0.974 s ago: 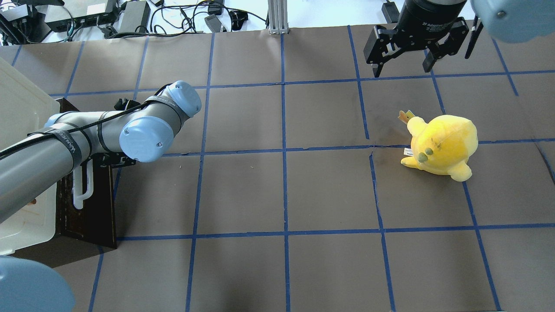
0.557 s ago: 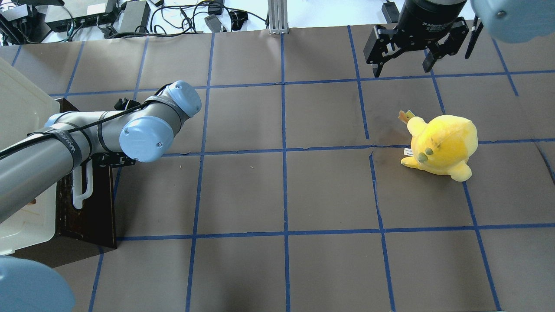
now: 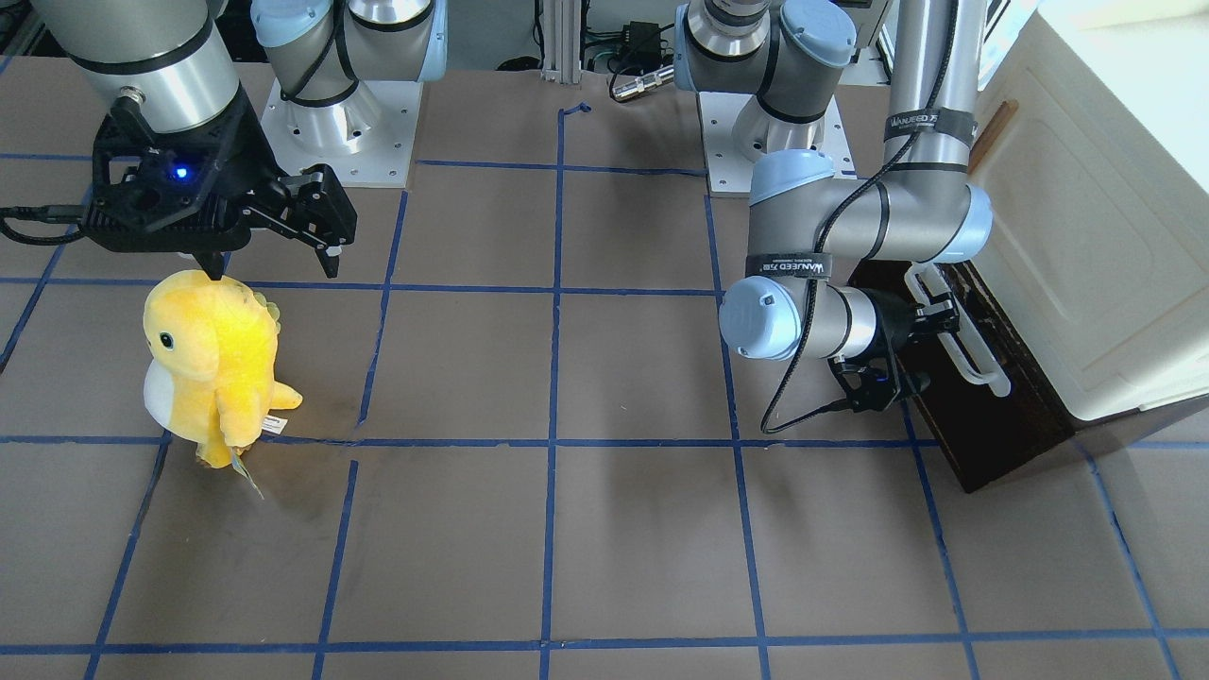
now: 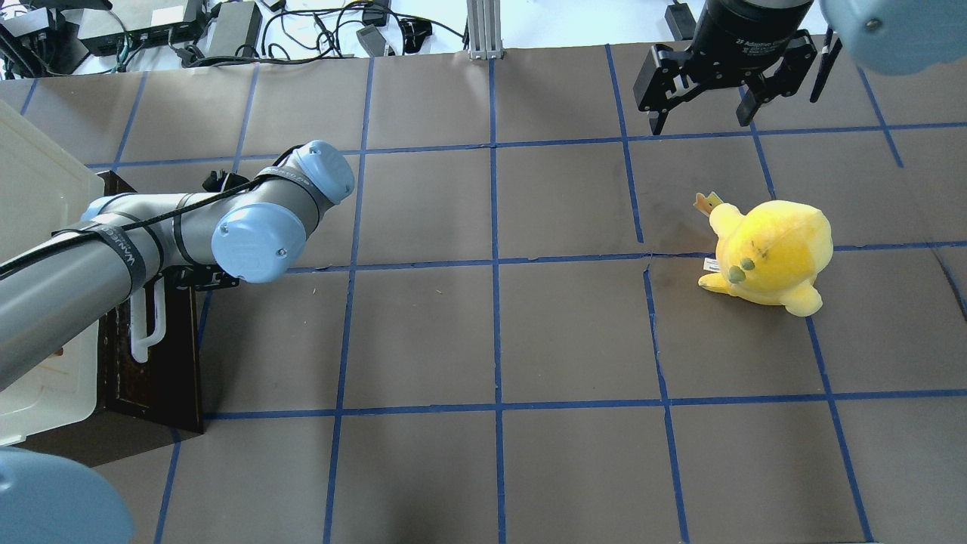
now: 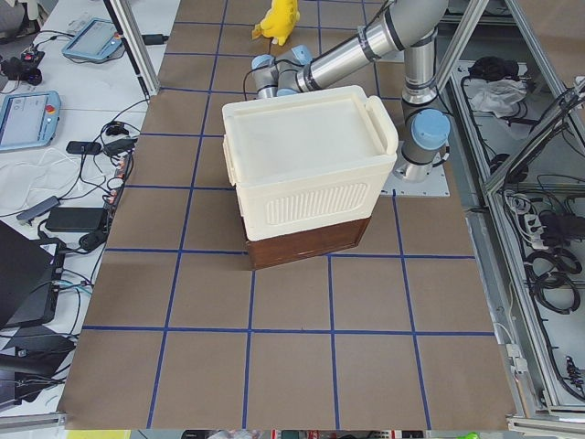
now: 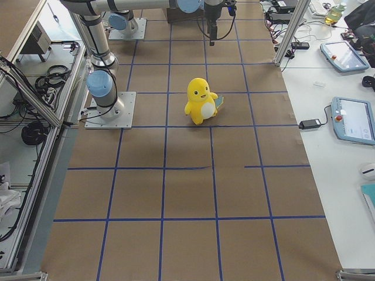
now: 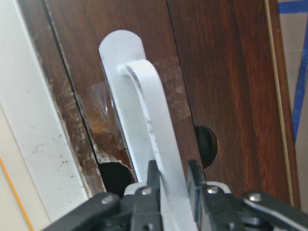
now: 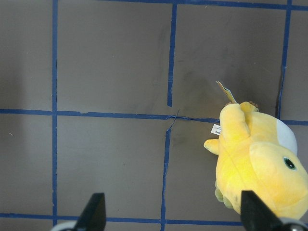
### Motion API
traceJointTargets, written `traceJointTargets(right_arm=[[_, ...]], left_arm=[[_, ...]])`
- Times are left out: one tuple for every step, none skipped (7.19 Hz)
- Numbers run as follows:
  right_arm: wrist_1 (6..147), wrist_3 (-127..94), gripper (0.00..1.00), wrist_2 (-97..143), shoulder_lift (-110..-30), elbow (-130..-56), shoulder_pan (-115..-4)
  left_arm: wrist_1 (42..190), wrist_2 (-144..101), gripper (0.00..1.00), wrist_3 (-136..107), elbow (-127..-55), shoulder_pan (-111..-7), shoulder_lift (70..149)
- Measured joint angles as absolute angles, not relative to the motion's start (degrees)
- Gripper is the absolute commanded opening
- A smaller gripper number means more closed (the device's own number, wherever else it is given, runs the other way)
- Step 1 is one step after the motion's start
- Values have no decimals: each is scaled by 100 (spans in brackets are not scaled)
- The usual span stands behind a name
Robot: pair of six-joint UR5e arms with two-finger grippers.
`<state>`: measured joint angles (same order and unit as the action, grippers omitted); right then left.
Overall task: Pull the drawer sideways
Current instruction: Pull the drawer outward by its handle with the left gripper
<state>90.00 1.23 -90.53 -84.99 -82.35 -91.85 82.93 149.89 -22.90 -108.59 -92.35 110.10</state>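
The drawer [image 4: 162, 370] has a dark brown wooden front and a long white bar handle [image 4: 141, 332], at the table's left under a cream cabinet [image 4: 38, 196]. It also shows in the front-facing view [image 3: 992, 425]. My left gripper [image 7: 173, 179] is shut on the white handle [image 7: 147, 106], one finger on each side of the bar. In the front-facing view the left gripper [image 3: 930, 316] sits at the handle's upper end. My right gripper [image 4: 702, 113] is open and empty, high over the far right of the table, also seen from its own wrist [image 8: 173, 211].
A yellow plush toy [image 4: 770, 253] stands on the right half of the brown, blue-taped table, below the right gripper. Cables and power supplies [image 4: 227, 30] lie beyond the far edge. The left arm's elbow [image 4: 257, 245] hangs over the drawer front.
My left arm has shifted slightly to the right, still shut on the white handle, and the handle has moved a little with it. The right arm and the plush toy have not moved.
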Motion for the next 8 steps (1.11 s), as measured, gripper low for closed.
traceJointTargets(right_arm=[[9000, 123, 100, -9053, -8499, -8235, -9185], [9000, 125, 100, -9053, -8499, -8235, -9184], [9000, 127, 100, -9053, -8499, -8235, -9185], [9000, 125, 100, -9053, -8499, -8235, -9185], [9000, 124, 100, -9053, -8499, -8235, -9185], [9000, 123, 100, -9053, -8499, -8235, -9184], [9000, 123, 100, -9053, -8499, -8235, -9184], [9000, 123, 100, -9053, -8499, -8235, -9184]], left_arm=[[8288, 14969, 29, -2285, -10824, -9267, 11014], [8282, 14953, 29, -2288, -10804, -9320, 11018], [8280, 14932, 29, -2299, -10797, -9379, 11019], [8277, 14922, 29, -2306, -10792, -9435, 11021], [8273, 14915, 29, -2312, -10788, -9514, 11021], [8262, 14901, 29, -2316, -10786, -9604, 11024], [8237, 14832, 29, -2317, -10771, -9701, 11027], [8220, 14715, 29, -2314, -10737, -9786, 11032]])
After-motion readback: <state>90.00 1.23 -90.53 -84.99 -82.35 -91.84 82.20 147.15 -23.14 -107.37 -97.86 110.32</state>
